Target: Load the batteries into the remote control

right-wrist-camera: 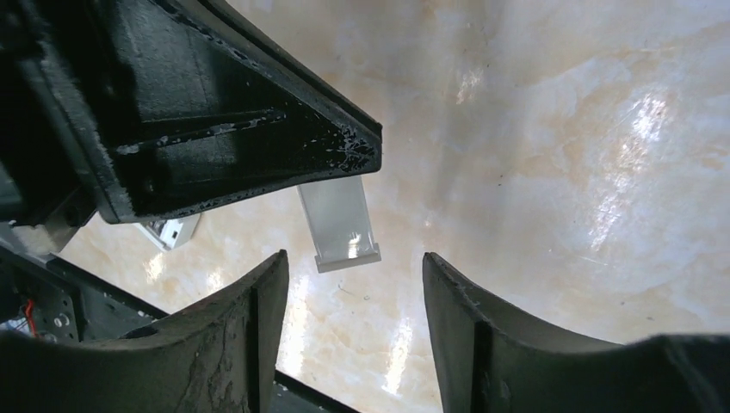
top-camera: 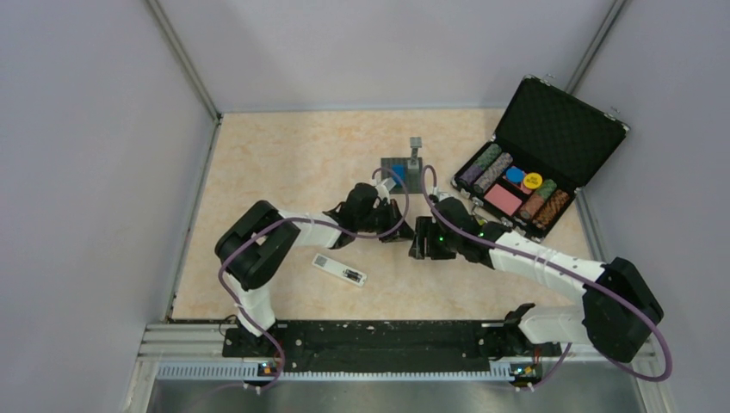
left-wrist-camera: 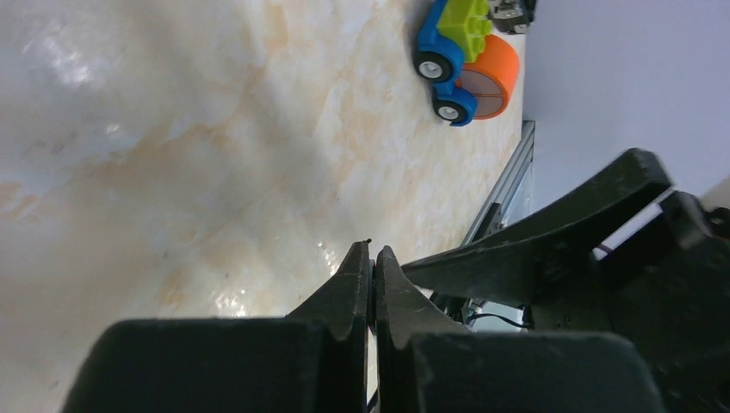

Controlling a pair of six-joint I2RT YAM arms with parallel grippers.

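One remote control [top-camera: 338, 269] lies flat on the desk [top-camera: 284, 155] toward the near edge, left of middle, dark recess up; two dark batteries sit in it. The left claw [left-wrist-camera: 372, 258] is pinched tight, tips together over mid-desk. The right claw [right-wrist-camera: 354, 258] faces it, spread wide. One flat white strip [right-wrist-camera: 337, 225] shows between them; whether it's held I cannot tell. One chip case [top-camera: 551, 129] stands open at the far right corner

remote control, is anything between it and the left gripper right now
Nothing visible does. In the top view only bare table lies between the left gripper and the remote control, which sits nearer the arm bases. The right gripper is on the other side, off that path.
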